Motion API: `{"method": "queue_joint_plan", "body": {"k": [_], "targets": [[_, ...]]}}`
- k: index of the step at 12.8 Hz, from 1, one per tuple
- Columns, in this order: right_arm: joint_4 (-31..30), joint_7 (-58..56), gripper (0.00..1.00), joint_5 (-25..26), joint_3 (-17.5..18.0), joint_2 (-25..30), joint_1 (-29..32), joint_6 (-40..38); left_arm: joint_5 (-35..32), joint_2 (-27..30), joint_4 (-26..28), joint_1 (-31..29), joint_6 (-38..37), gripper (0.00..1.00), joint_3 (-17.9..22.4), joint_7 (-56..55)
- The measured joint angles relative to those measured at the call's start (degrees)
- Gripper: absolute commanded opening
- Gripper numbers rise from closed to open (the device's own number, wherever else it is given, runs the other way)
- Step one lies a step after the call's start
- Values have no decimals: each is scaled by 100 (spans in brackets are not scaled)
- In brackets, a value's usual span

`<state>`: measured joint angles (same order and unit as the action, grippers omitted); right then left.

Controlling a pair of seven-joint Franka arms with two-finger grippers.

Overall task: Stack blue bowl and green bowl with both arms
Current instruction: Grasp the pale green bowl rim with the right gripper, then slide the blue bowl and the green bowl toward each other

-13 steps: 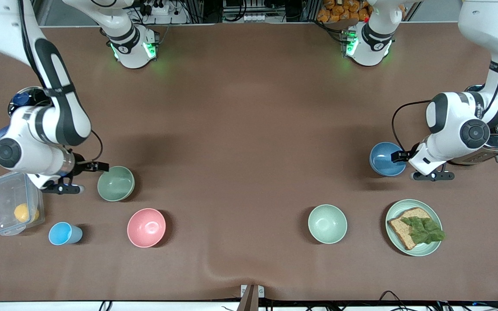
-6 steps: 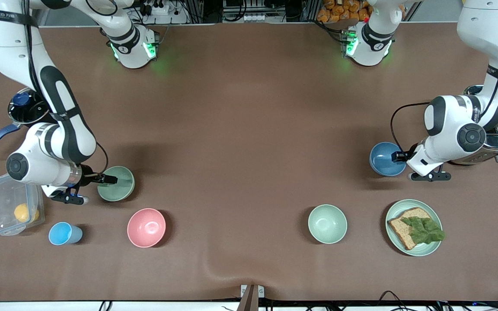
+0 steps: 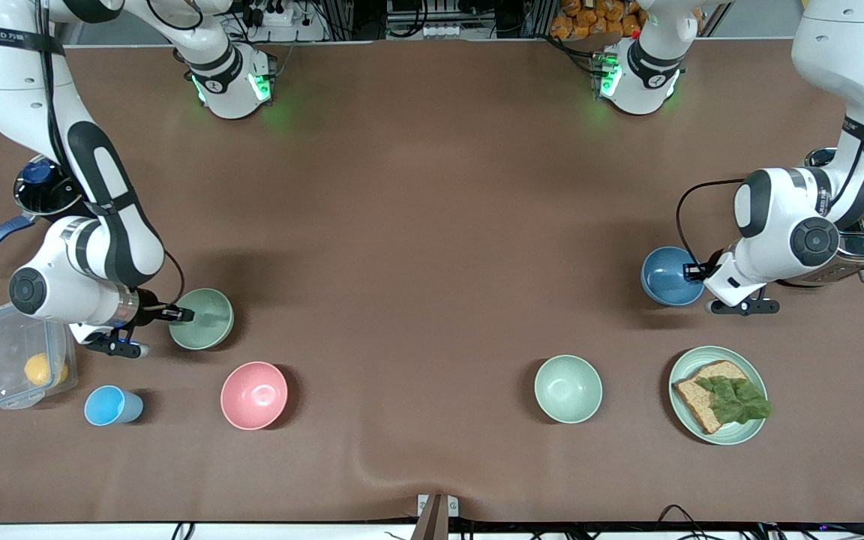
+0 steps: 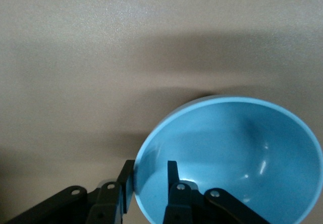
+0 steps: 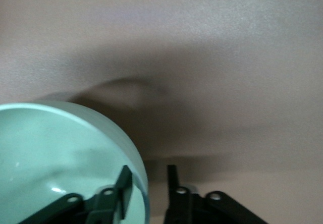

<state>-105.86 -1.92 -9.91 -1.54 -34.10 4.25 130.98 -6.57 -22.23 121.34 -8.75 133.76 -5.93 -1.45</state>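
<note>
Blue bowl (image 3: 670,276): upright on the table toward the left arm's end, beside a toaster (image 3: 863,244). Left gripper (image 3: 694,271) straddles its rim, one finger (image 4: 173,176) inside, the other outside, jaws parted around the wall and not visibly clamped.

Green bowl (image 3: 202,319): upright on the table toward the right arm's end, well apart from the blue bowl. Right gripper (image 3: 180,315) straddles its rim likewise, fingers (image 5: 122,183) spread either side of the wall.

Nearer the front camera: pink bowl (image 3: 253,395), small blue cup (image 3: 112,406), mint bowl (image 3: 568,388), plate (image 3: 685,367) bearing bread and lettuce. Clear container (image 3: 8,339) beside the right gripper.
</note>
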Motion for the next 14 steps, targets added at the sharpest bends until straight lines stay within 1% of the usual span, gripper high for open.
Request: {"method": "queue_joint_plan", "body": {"k": [2,7,10,12,14], "targets": [[61,-5,0,-28,25,32,-1,-71,0,-13,-12,-1,3,0,-2,0],[151,-4,0,-33,52,294,-99,-665,1,42,-149,5,-18,0,-104,1],[171,496,0,-34,92,663,-644,-923,12,118,-344,10,-84,0,-400,-46],[173,1157,0,-61,116,827,-1180,-932,15,231,-619,9,-524,0,-624,-56],[216,1801,0,-361,151,869,-1707,-894,148,327,-1002,9,-1055,0,-849,-67]]}}
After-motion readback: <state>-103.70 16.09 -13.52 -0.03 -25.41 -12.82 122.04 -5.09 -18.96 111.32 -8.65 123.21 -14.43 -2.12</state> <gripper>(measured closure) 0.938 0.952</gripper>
